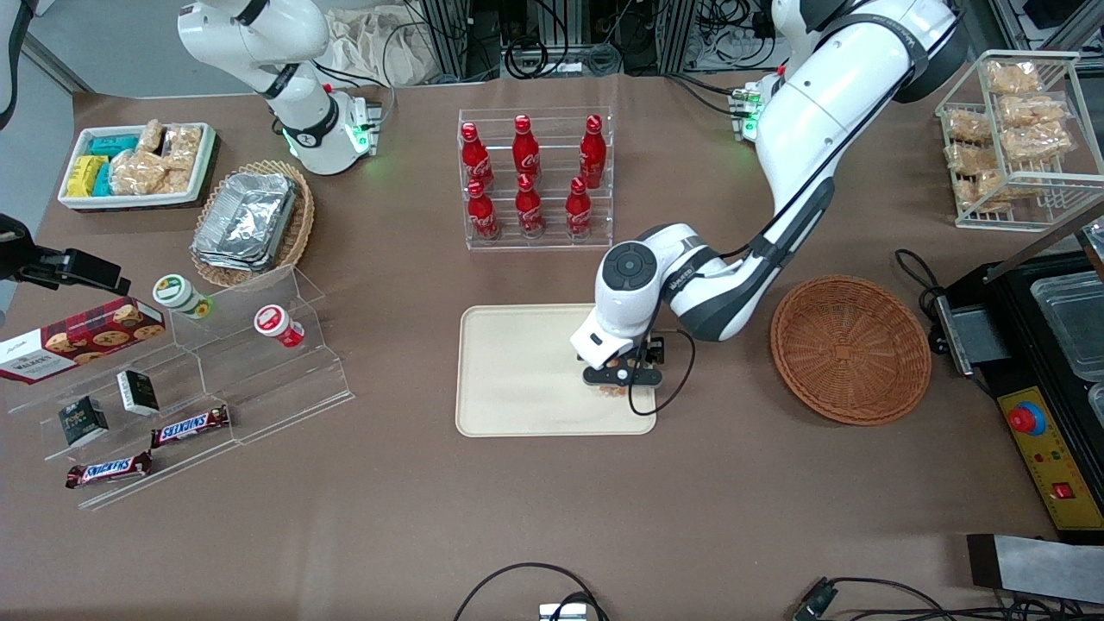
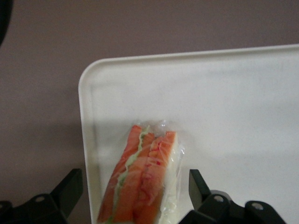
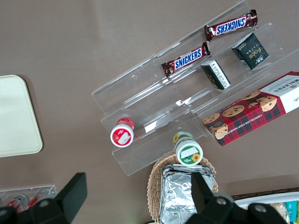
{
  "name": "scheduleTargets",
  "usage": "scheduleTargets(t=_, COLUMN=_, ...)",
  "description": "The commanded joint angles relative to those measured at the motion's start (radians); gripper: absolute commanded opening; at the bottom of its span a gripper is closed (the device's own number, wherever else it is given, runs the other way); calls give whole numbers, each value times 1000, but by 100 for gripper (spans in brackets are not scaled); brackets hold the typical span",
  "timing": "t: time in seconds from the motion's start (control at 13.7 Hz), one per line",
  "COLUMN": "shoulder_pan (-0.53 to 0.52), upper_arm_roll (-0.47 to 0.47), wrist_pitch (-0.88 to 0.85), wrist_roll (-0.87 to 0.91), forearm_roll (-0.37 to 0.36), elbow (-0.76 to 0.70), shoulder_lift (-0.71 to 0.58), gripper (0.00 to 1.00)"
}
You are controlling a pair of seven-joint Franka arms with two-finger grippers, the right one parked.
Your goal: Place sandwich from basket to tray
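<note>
Brown cloth covers a long table (image 1: 535, 517) crowded with shop goods. Near its middle lies a flat cream-beige rectangular tray with rounded corners and a low rim (image 1: 517, 371). Low over the edge of that tray nearest the working arm's end sits the left arm's black two-finger gripper (image 1: 623, 377). Its fingers (image 2: 69, 189) are spread wide, one on each side of a small triangular white-bread sandwich in clear wrap (image 2: 142, 182), and neither finger touches it. That sandwich lies on the tray just inside the rim, with its orange and green filling showing along the cut edge. A round, shallow, reddish-brown wicker basket (image 1: 849, 349) sits beside the tray, toward the working arm's end of the table, with nothing in it. Farther from the front camera than the tray stands a clear rack of red cola bottles (image 1: 533, 177).
</note>
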State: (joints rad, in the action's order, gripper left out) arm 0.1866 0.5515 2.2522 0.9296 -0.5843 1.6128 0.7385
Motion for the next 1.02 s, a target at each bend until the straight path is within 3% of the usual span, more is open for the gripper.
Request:
scheduleTargets(t=0.0, shoulder_pan=-18, upper_arm_roll=7, wrist_pitch=-69, wrist_roll=11, forearm_roll=6, elbow=-65, shoulder_lift=-13, gripper=100)
scheduleTargets(t=0.22, shoulder_pan=-22, upper_arm_roll=5, wrist_pitch=-123, wrist_roll=9, forearm_roll=61, elbow=-123, shoulder_lift=-50, gripper=100)
scheduleTargets(t=0.44, shoulder_pan=-22, upper_arm_roll=5, wrist_pitch=-222, wrist_roll=25, forearm_roll=67, elbow=-191, shoulder_lift=-85, gripper=100)
scheduleTargets(t=0.95, shoulder_pan=-125, upper_arm_roll=4, wrist_pitch=-329, wrist_roll=15, forearm_roll=130, elbow=-194, shoulder_lift=-231, gripper=100)
